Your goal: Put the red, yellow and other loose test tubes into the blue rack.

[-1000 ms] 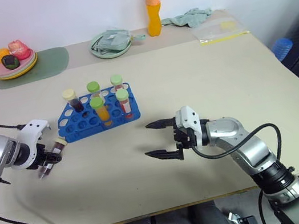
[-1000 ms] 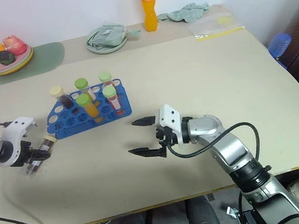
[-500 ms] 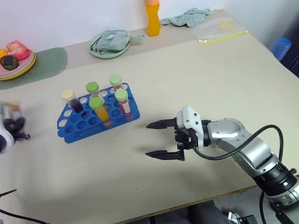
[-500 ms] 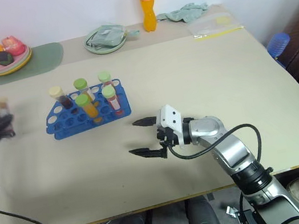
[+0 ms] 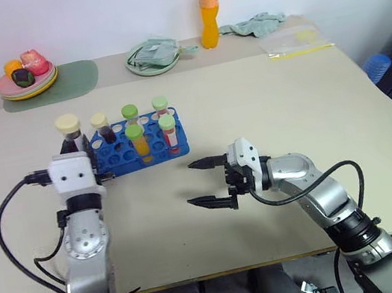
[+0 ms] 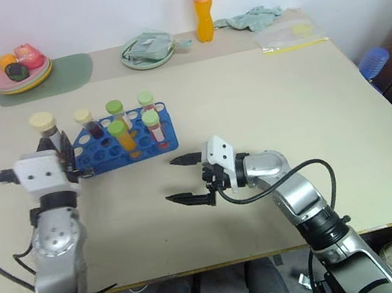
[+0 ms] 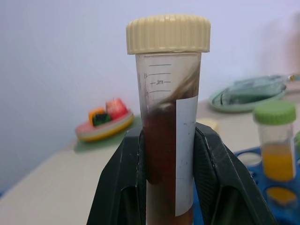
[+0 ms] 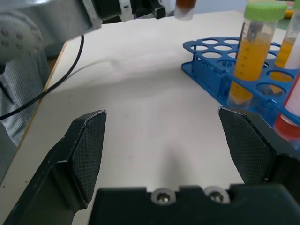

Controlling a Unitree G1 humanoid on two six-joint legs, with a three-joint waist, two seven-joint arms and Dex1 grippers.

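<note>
- Maroon tube (image 7: 168, 122) with cream cap sits upright in the left gripper (image 7: 169, 164); both black fingers (image 7: 123, 183) press on its lower body, cap and upper part free above them.
- In the head views this tube (image 5: 68, 132) is at the left end of the blue rack (image 5: 123, 153), raised above the table (image 5: 263, 97); whether it is over a hole or just beside the rack I cannot tell.
- Rack already has five capped tubes standing: one cream-capped dark tube (image 5: 102, 129), two yellow-orange (image 5: 136, 140) and two red (image 5: 169, 132), all green caps.
- Empty holes are visible along the rack's left and near side, so a free slot looks close to the held tube.
- Right gripper (image 5: 208, 183) hangs over bare table right of the rack, jaws wide apart, nothing between them.
- Step in hand, as I judge it: seat the maroon tube in an open hole.
- To do it well: keep the tube vertical, centre its bottom tip over one hole before lowering; tip is hidden below the fingers in the wrist view, so align from the head views.
- Pick a hole away from the standing tubes so the fingers don't knock a neighbour.
- Lower straight, release only once the tube is bottomed out; rack looks light and may slide if the tip catches a rim.
- Right gripper could steady the rack if it shifts; otherwise keep it clear.
</note>
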